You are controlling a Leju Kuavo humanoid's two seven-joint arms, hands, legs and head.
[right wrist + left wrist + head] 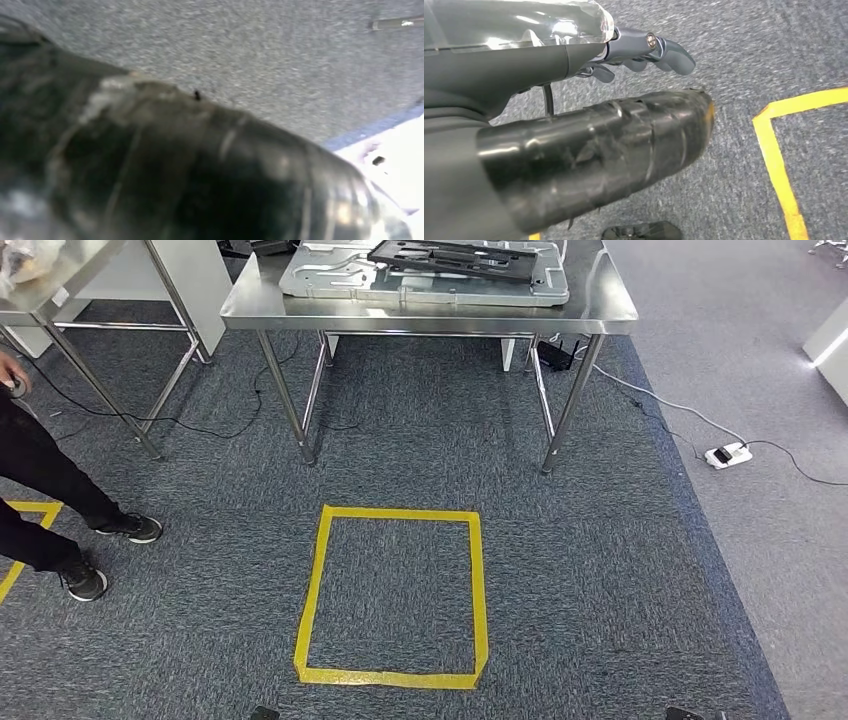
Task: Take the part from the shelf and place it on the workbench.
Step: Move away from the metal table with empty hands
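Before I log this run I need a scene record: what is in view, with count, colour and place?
Stainless steel workbench: one, silver, ahead.
Flat metal tray: one, grey, on the workbench.
Flat black frame part: one, on the tray.
Second steel table: one, silver, far left.
Yellow tape square: one, on the grey carpet.
White power strip: one, floor, right.
Person's black sneakers: two, left.
Left hand: grey, hanging, fingers curled, holding nothing.
Right hand: blurred dark shape, state unclear.
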